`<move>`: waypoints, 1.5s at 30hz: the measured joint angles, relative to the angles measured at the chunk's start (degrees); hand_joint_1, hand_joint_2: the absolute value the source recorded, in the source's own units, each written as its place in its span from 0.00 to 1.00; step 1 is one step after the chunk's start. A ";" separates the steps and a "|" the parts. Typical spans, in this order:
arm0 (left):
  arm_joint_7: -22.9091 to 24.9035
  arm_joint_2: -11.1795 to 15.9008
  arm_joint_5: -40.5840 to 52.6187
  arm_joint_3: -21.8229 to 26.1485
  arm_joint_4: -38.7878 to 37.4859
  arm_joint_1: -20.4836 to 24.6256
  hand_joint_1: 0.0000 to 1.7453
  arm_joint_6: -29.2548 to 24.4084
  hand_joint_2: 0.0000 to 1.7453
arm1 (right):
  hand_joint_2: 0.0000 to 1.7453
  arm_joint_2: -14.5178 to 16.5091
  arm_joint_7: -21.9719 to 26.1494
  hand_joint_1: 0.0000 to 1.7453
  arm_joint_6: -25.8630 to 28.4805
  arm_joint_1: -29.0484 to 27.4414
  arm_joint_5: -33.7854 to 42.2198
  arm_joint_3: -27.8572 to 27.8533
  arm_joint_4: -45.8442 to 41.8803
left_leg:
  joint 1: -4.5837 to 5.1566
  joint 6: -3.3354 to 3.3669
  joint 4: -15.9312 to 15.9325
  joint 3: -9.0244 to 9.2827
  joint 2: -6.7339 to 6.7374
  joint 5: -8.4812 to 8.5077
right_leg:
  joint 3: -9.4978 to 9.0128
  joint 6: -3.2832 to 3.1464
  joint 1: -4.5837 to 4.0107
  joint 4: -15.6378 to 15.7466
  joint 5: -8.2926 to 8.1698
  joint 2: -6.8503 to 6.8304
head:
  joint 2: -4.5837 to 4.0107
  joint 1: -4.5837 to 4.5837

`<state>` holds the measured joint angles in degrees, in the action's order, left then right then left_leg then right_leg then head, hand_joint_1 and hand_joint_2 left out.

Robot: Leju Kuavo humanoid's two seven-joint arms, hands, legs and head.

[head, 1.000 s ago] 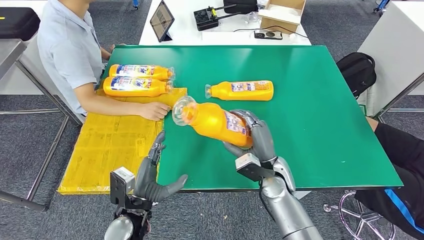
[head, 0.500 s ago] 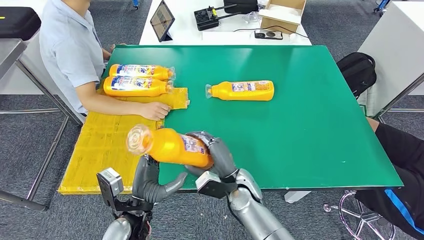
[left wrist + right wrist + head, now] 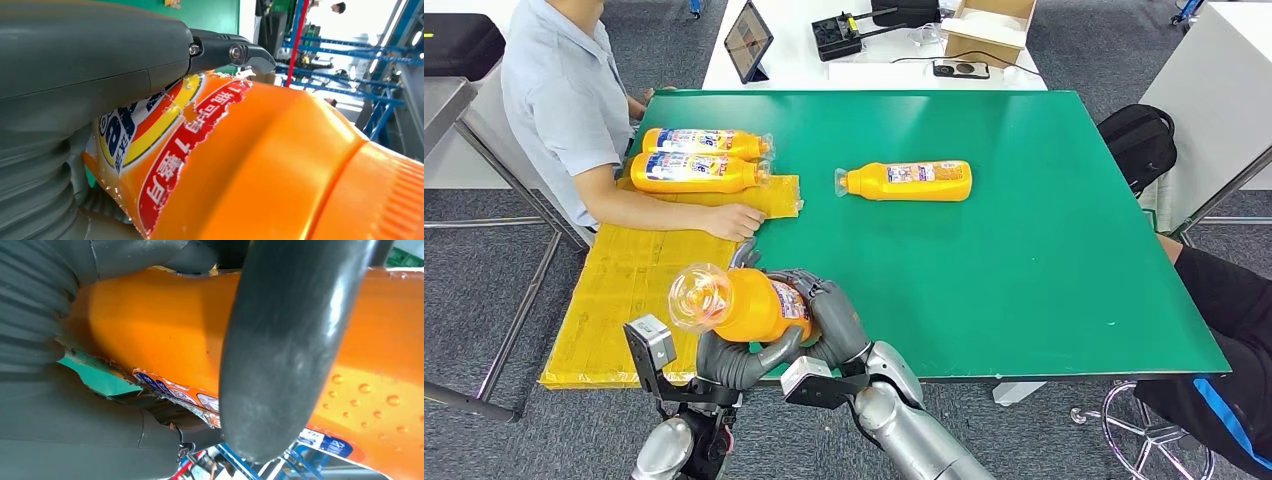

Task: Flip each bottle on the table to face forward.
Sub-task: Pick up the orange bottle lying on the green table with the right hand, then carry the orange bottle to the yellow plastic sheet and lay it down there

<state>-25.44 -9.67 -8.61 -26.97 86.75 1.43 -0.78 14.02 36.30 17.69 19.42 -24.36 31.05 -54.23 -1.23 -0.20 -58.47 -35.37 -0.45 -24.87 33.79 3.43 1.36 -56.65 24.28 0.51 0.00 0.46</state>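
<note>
Bottle [image 3: 744, 303], orange with a torn label, is held off the green table [image 3: 1024, 270] at its near left corner, its clear cap end pointing toward the camera. Both hands hold it: the right hand [image 3: 829, 318] wraps the body from the right, and the left hand [image 3: 734, 358] cups it from beneath. A second bottle [image 3: 909, 181] lies on its side mid-table. Two more bottles [image 3: 694, 160] lie side by side at the far left, by a seated person's arm [image 3: 674, 213] resting on yellow sheets [image 3: 639, 290].
</note>
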 joint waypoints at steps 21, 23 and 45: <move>-0.02 -0.41 -13.38 3.63 0.93 -0.95 1.00 8.53 1.00 | 0.00 -0.08 1.62 0.00 5.62 -1.25 -0.49 1.71 -0.06 | -0.01 0.00 0.00 -0.01 0.01 0.00 | 0.06 0.00 0.00 0.00 0.00 0.00 | 0.00 -0.01; 0.62 -0.71 -14.21 4.13 0.88 -0.82 1.00 7.93 1.00 | 0.00 -0.42 1.72 0.00 8.70 -2.61 -0.48 1.67 -2.24 | -0.01 0.00 0.00 -0.03 0.00 0.00 | 0.07 0.00 0.00 0.00 0.00 -0.01 | 0.00 0.00; 2.37 1.88 14.93 18.26 -6.10 7.37 1.00 -18.42 1.00 | 0.00 -7.65 1.77 0.00 21.99 -12.67 3.81 4.80 -26.68 | -0.02 -0.01 0.00 -0.04 0.12 0.03 | 0.10 -0.01 -0.01 0.00 -0.01 0.04 | 0.00 0.01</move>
<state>-23.07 -7.79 6.33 -8.71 80.65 8.80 -19.20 6.37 38.06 39.68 6.76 -20.55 35.85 -80.91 -1.25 -0.21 -58.47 -35.41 -0.33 -24.84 33.89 3.42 1.35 -56.65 24.27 0.55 0.00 0.47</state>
